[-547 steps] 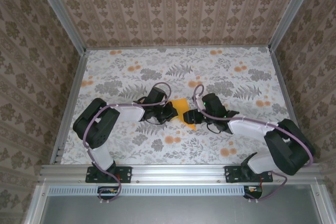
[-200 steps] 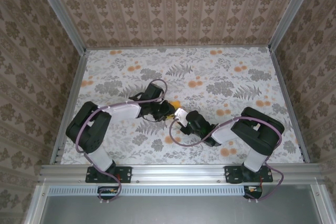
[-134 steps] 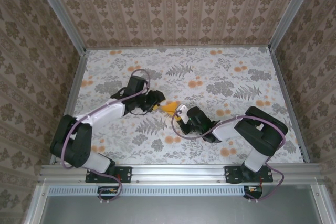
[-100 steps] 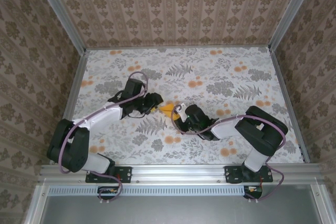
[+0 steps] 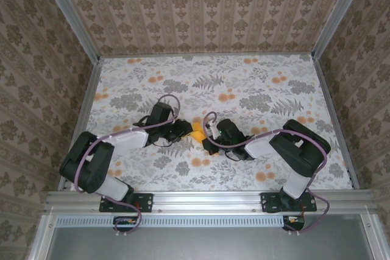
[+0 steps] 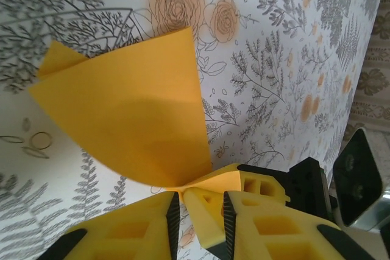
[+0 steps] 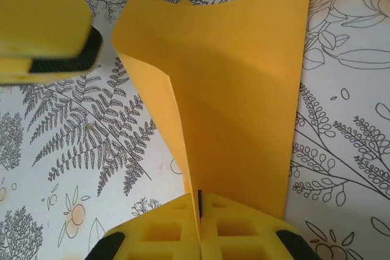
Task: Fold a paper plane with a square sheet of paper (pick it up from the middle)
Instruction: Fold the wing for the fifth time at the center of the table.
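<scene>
The left claw (image 5: 186, 131) has swung out toward 10 o'clock and come back in within the last second, and the right arm has drawn its elbow in; both claws now meet near the table's middle; the square sheet of paper (image 5: 198, 132), a broader orange patch between them a few seconds back, now shows from above as a small bunched patch just to 7 o'clock of the centre of the floral cloth (image 5: 274, 89); the left claw sits at 9 o'clock of it, the right claw (image 5: 206, 142) at 4 o'clock

In its own wrist view the right claw (image 7: 198, 202) is clamped tight on the sheet's near edge; the paper (image 7: 237, 89) rises from the jaws doubled over, one crease running up toward 11 o'clock and a flap curling away from it; a finger of the left claw (image 7: 42, 16) hangs at 10 o'clock, beside the far corner

From the left wrist, the left claw (image 6: 181, 199) is partly open, its tips a little apart right at the sheet's (image 6: 134, 126) lowest corner; no paper is nipped in that gap

My reading: the sheet is being bent over itself, so a first fold seems in hand; nothing yet looks like a pointed dart, so the task is early

Containers: the pictures offer none; the sheet sits in nothing and is held by the right claw alone, low at the cloth
</scene>
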Tool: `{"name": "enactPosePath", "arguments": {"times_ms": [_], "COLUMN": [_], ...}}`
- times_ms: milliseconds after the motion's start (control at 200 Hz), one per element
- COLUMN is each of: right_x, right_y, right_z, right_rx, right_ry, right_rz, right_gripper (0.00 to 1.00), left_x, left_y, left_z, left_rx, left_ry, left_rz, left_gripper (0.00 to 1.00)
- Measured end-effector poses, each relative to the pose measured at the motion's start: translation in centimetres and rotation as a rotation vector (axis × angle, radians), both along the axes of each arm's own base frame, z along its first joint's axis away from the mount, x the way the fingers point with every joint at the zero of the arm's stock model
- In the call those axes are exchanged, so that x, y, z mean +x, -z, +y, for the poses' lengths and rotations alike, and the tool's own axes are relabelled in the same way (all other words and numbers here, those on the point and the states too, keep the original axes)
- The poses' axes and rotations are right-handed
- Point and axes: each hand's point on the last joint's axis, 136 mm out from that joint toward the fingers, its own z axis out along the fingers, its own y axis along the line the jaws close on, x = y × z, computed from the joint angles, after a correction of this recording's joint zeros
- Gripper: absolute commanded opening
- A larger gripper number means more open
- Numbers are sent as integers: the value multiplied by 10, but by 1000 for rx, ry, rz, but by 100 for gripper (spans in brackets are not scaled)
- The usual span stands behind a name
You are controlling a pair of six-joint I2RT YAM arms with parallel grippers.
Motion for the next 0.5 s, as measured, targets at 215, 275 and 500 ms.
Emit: {"name": "enactPosePath", "arguments": {"times_ms": [215, 275, 500], "right_x": [0, -1, -1], "right_y": [-2, -2, -7], "right_z": [1, 2, 4], "right_rx": [56, 70, 110], "right_ry": [10, 3, -11], "right_rz": [60, 69, 99], "right_gripper": [14, 17, 25], "left_x": [-3, -2, 4], "left_y": [17, 18, 21], "left_z": [-10, -11, -16], "left_rx": [-6, -10, -14], "left_ry": [34, 36, 39], "left_rz": [27, 26, 26], "left_gripper": [24, 23, 21]}}
